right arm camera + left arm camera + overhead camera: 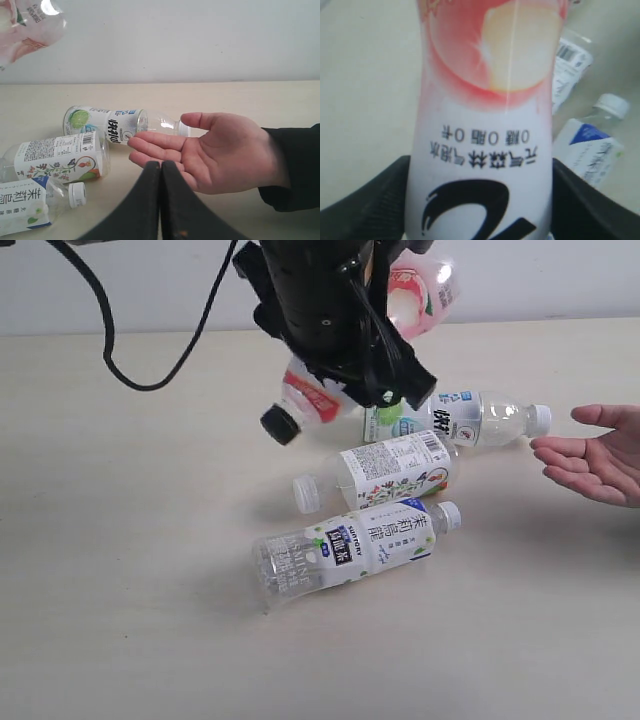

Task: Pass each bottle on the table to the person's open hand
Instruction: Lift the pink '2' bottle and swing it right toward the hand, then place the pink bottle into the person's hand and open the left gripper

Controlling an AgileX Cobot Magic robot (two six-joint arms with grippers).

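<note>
My left gripper (477, 200) is shut on the pink and white bottle (485, 100), one black finger on each side of its label. In the exterior view this bottle (305, 400) hangs tilted above the table (120, 590), black cap (280, 425) low and to the left. Three white-capped bottles lie on the table: a lime-label one (470, 418), a floral-label one (385, 472) and a blue-label one (350, 545). The person's open hand (600, 465) waits palm up at the right edge. My right gripper (160, 167) is shut and empty, just before that hand (220, 155).
A black cable (110, 340) loops over the table's back left. A white wall runs behind the table. The person's dark sleeve (295, 165) enters from the side.
</note>
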